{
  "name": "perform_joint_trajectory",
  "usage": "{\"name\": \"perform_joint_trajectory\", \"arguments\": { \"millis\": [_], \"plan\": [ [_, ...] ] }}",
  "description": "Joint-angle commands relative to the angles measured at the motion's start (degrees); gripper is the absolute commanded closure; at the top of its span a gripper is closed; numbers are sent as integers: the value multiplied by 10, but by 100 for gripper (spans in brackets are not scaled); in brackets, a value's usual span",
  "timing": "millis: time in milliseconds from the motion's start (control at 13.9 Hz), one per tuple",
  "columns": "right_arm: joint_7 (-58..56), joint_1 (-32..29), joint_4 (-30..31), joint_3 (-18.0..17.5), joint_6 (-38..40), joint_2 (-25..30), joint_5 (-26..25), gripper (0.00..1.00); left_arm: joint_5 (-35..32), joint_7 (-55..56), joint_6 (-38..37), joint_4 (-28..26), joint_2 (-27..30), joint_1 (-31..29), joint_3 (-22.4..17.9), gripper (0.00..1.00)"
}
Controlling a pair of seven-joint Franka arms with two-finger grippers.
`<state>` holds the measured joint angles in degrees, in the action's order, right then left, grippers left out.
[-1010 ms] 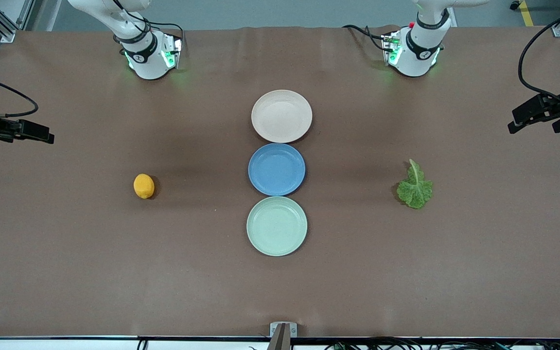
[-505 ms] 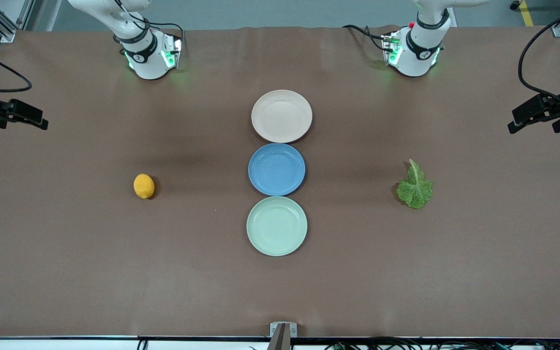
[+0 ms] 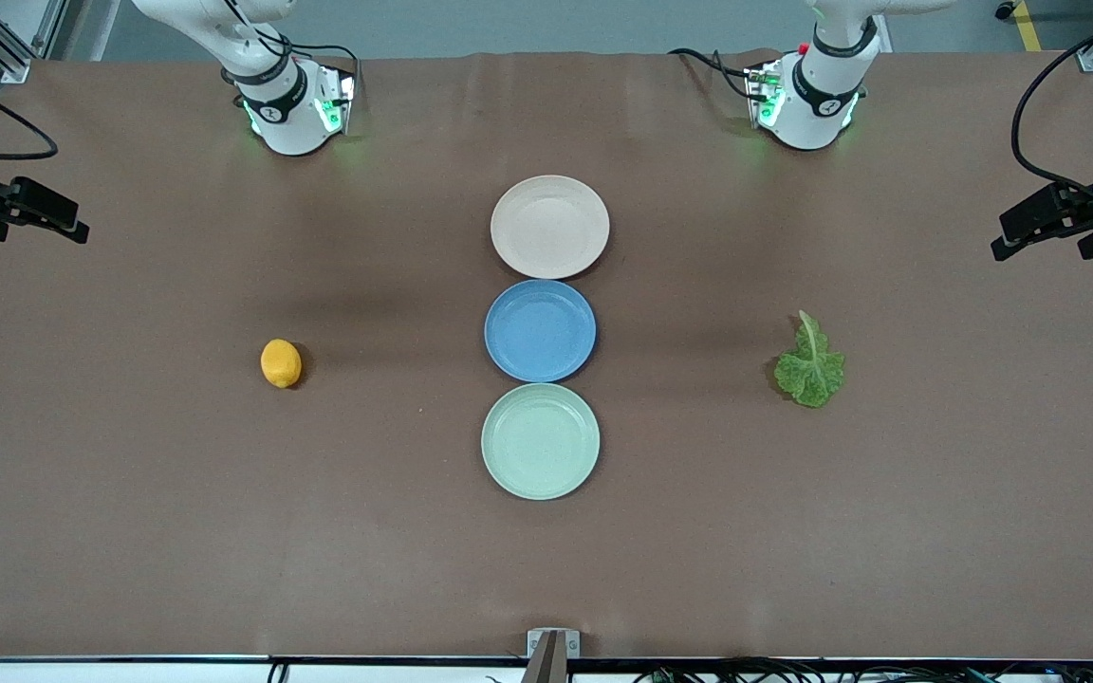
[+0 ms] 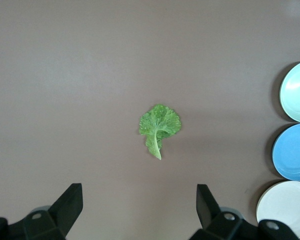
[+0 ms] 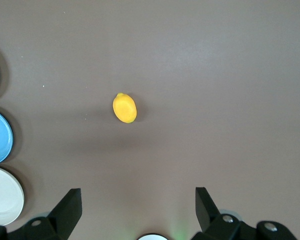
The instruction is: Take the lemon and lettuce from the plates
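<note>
Three plates in row at table centre, front view: beige-pink plate [image 3: 549, 227], blue plate [image 3: 540, 330], mint green plate [image 3: 540, 441], all bare. Lemon [image 3: 281, 363] on table toward right arm's end; lettuce [image 3: 810, 364] toward left arm's end. Removal looks complete.

Left wrist view: left gripper [image 4: 140, 209] spread wide, holding nothing, high over lettuce [image 4: 159, 123].

Right wrist view: right gripper [image 5: 138, 209] spread, holding nothing, over lemon [image 5: 124, 108].

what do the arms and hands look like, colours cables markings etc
Both arms are glossy white with black joint bands, green lights glowing at their bases and black cables trailing off. The left hand and right hand are black, with wedge-shaped black fingers and small holes near their mounts.
</note>
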<state>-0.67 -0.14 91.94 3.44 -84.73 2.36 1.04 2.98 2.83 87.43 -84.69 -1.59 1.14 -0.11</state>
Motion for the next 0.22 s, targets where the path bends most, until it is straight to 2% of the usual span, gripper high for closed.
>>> {"name": "perform_joint_trajectory", "arguments": {
  "millis": [0, 144],
  "plan": [
    [-7, -3, 25, -2, -12, 20, -2, 0, -9, -3, -10, 9, -3, -3, 5, 0],
    [-7, -3, 25, -2, -13, 20, -1, 0, -9, -3, -10, 9, -2, -3, 5, 0]
  ]
}}
